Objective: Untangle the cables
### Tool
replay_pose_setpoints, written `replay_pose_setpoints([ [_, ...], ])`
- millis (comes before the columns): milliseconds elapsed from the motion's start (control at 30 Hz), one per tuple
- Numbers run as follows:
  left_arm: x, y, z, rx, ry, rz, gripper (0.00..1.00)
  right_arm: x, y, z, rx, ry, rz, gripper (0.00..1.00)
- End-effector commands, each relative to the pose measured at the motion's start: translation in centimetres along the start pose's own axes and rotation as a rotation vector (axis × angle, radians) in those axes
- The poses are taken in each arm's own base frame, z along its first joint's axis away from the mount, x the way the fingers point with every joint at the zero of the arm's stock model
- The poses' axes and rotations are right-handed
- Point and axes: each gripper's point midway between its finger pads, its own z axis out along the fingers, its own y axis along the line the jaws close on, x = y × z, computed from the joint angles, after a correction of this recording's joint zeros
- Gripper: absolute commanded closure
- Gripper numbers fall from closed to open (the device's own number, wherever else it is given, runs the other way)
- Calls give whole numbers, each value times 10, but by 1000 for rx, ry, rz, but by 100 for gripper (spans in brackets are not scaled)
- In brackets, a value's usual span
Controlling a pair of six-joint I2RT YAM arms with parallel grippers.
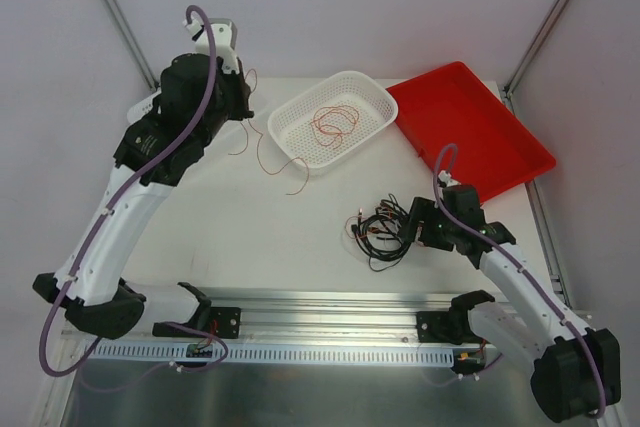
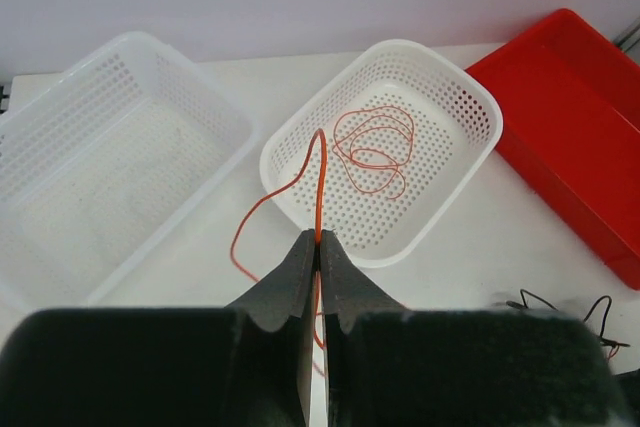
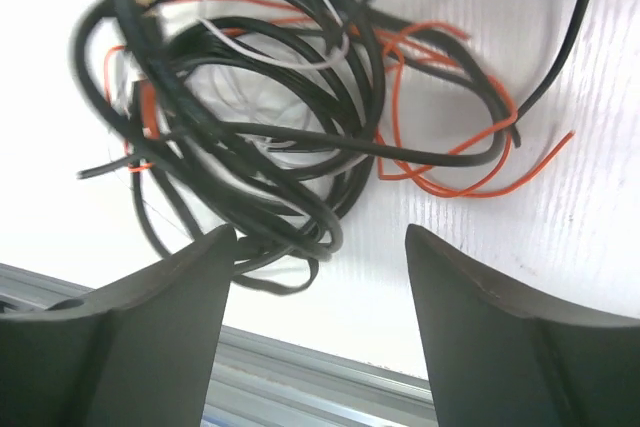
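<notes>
Top external view: white table (image 1: 250, 217) carrying a white perforated plastic basket (image 1: 290, 112) at the far centre, with coiled loops of orange wire (image 1: 335, 124) lying inside it; a red rectangular plastic tray (image 1: 480, 137) just beside the basket on its right; a tangle of black, orange and white cables (image 1: 385, 232) on the table nearer the arms, right of centre. The left gripper (image 1: 238, 99) stood far left beside the basket, a thin orange wire (image 1: 265, 159) trailing from it onto the table. The right gripper (image 1: 415, 227) sat at the right edge of the tangle. Left wrist view: left gripper (image 2: 318, 245) clenched on the thin orange wire (image 2: 320, 177), which rose in front of the basket's (image 2: 470, 97) near rim; whether it joined the loops (image 2: 375, 152) inside could not be told. A second white perforated basket (image 2: 60, 97) lay to the left, the red tray (image 2: 570, 117) to the right. Right wrist view: right gripper (image 3: 320, 247) spread wide, holding nothing, its fingers (image 3: 190, 287) just short of the tangle (image 3: 240, 117) on the table (image 3: 560, 217).
</notes>
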Motion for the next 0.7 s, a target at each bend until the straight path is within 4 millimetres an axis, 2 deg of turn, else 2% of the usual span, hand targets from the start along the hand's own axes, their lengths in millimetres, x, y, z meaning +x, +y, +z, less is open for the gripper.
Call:
replay_pose_setpoints([
  [0,-12,-17,17,56,-7,-24,100,-19,9,-23,-14,-51,-65,21],
  [67,-25,-26,21,89,-30,-33,100,-25,13,-32,-21,-66,-79,17],
  [100,-23,-32,33,96,-20,-24,100,-26,14,-35,-26,-70,-87,13],
  [167,-39,-39,38,117,-53,-26,100,-26,17,-41,-39,-70,-97,11],
  [200,-39,-46,50,128,-46,-15,100,-30,21,-45,-49,-84,-102,10],
  [233,-55,-49,48,141,-82,-18,100,-31,22,-47,-53,-89,-106,9],
  [267,-59,-51,52,144,-92,-13,100,-32,23,-50,-56,-91,-108,9],
  [300,-57,-55,65,139,-83,6,100,-34,25,-54,-64,-100,-110,8],
  [333,-73,-57,63,144,-121,6,100,-34,26,-55,-66,-99,-116,8],
  [467,-92,-62,85,131,-175,42,100,-37,27,-62,-65,-115,-126,7],
  [500,-87,-64,99,124,-165,57,100,-37,27,-63,-66,-118,-131,7],
  [567,-95,-67,109,128,-196,57,100,-38,26,-65,-62,-122,-139,7],
  [600,-88,-68,123,124,-186,66,100,-38,26,-66,-58,-124,-138,7],
  [667,-85,-72,138,136,-192,66,100,-37,24,-66,-53,-120,-142,7],
])
